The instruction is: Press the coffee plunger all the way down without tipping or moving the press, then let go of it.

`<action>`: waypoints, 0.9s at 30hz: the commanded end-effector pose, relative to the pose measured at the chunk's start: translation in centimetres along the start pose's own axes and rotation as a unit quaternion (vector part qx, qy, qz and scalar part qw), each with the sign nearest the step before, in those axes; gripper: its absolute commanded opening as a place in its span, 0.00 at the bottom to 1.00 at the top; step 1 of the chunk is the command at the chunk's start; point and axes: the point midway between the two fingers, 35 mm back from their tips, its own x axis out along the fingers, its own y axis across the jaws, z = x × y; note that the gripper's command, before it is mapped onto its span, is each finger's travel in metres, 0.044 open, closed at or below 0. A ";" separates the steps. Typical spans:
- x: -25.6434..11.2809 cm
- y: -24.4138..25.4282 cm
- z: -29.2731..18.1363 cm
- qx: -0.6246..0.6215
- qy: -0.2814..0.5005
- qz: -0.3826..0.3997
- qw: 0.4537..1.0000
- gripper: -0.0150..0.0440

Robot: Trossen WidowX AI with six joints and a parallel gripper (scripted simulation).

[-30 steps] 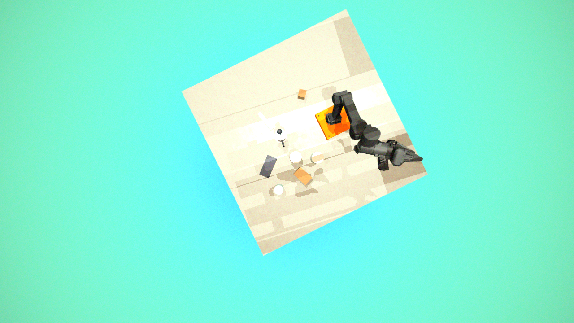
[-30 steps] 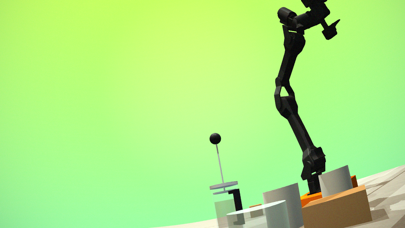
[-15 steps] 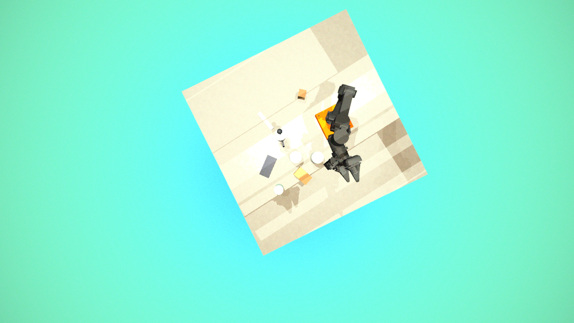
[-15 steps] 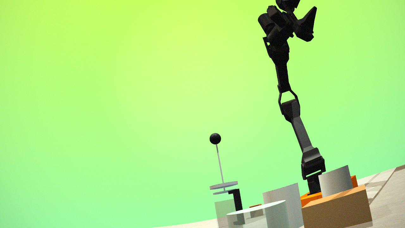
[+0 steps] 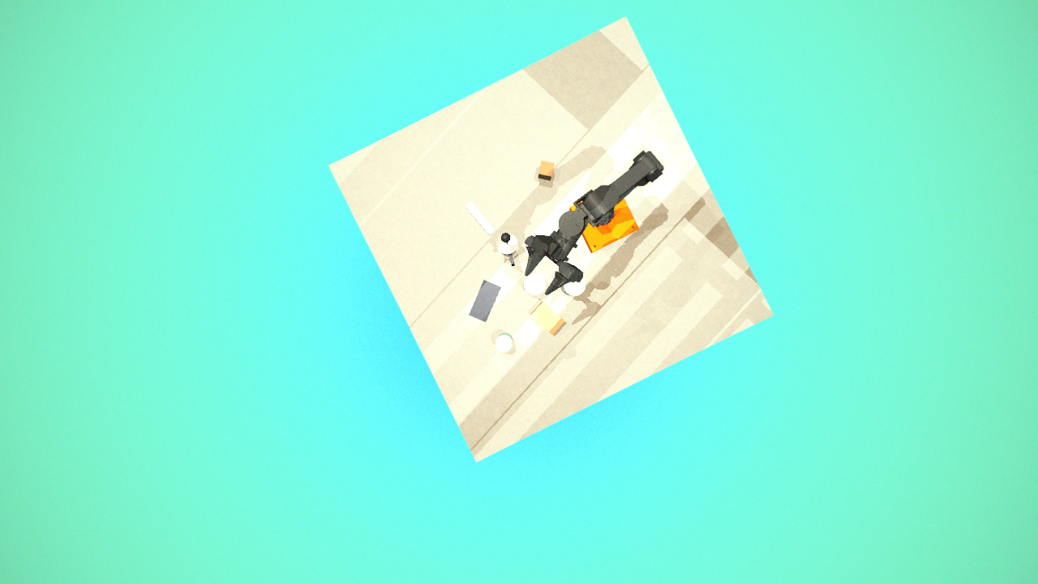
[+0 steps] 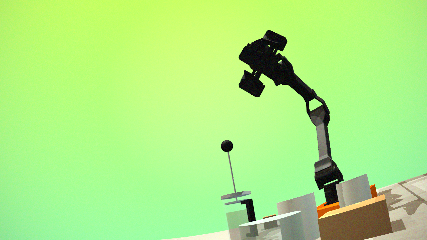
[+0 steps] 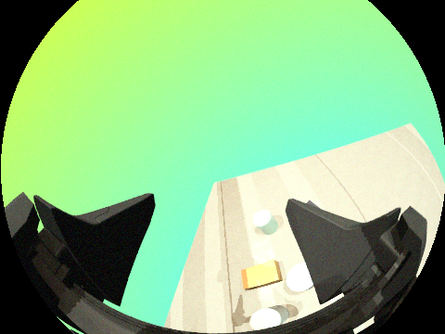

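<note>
The coffee press [image 5: 510, 250] [image 6: 236, 222] stands upright, with a black handle on its side. Its black plunger knob [image 5: 504, 237] [image 6: 227, 145] is high above the lid [image 6: 236, 195] on a long bare rod [image 6: 232, 173]. My gripper [image 5: 537, 284] [image 6: 263, 63] [image 7: 222, 199] is open and empty, with its fingers wide apart. In the exterior view it is well above the knob and to its right; in the top view it is to the lower right of the press. The press does not show in the wrist view.
White cylinders [image 5: 574, 289] [image 6: 298, 205] [image 7: 265, 318] and an orange-tan box [image 5: 547, 318] [image 6: 355, 222] [image 7: 261, 275] stand below the gripper. A clear cylinder [image 5: 504, 342] [image 7: 265, 222], a dark slab [image 5: 484, 300], a white bar [image 5: 479, 218] and a small block [image 5: 546, 170] are also there.
</note>
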 end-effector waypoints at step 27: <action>-5.1 -19.1 -3.8 -0.205 0.008 -0.326 0.923 1.00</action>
